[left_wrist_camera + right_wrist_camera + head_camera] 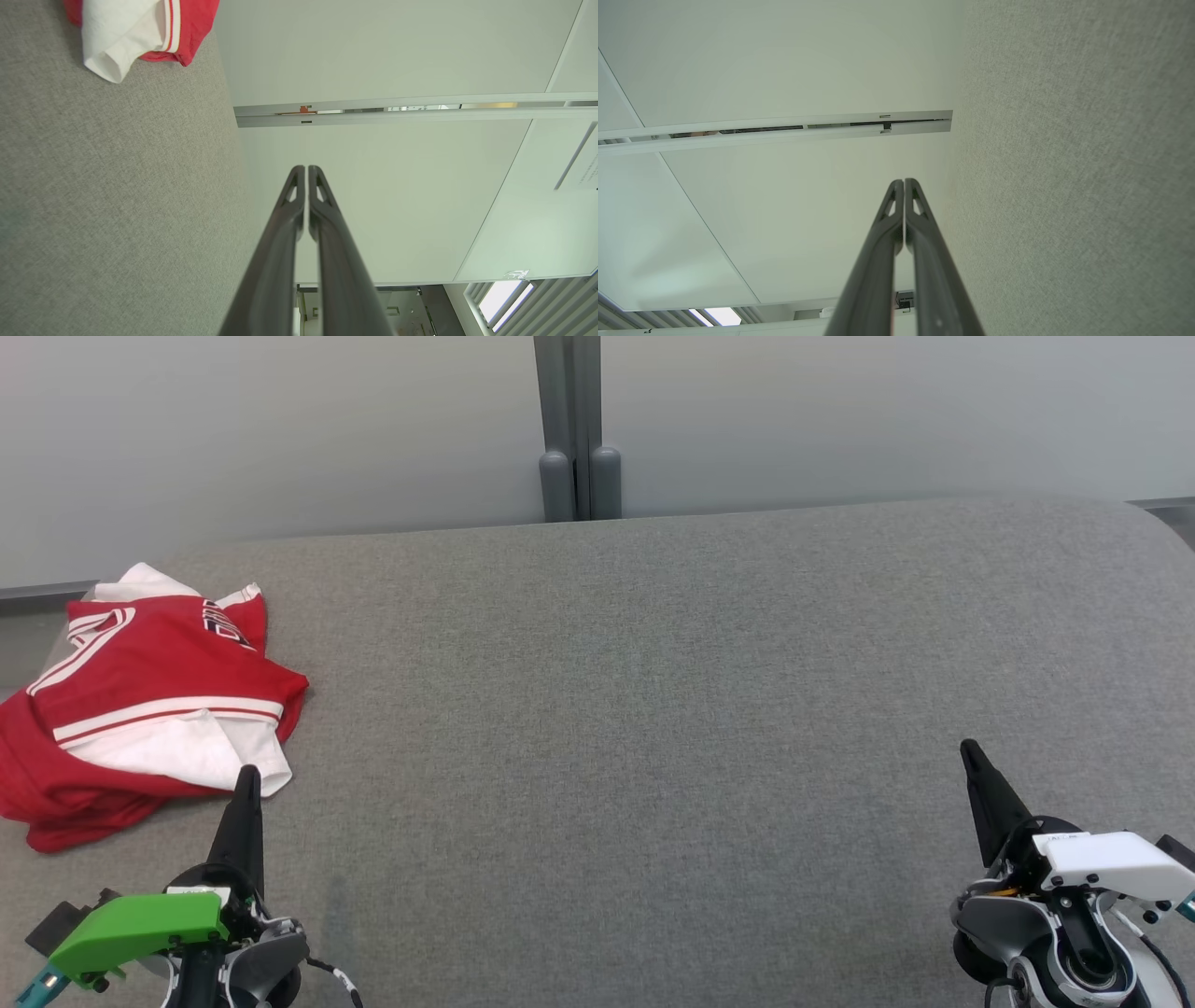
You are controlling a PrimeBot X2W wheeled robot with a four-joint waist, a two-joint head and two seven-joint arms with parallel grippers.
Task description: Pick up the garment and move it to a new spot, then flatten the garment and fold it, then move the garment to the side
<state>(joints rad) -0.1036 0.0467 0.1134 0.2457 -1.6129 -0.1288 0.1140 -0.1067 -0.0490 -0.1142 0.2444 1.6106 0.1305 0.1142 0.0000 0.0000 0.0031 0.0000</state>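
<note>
A red and white garment [140, 695] lies folded in a loose pile at the far left of the grey fabric surface [653, 709], partly over its left edge. Its white sleeve end and a red corner, the garment [140, 32], show at the top left of the left wrist view. My left gripper [247, 775] stands shut and empty at the lower left, its tip just below the garment's white hem. Its two fingers [306, 170] meet at the tips. My right gripper [968, 749] is at the lower right, shut and empty, far from the garment; in the right wrist view the gripper [904, 183] has its tips pressed together.
A pale wall runs behind the surface, with a grey vertical post [577, 429] at its middle. The surface's rounded back corner [1148, 523] shows at the upper right.
</note>
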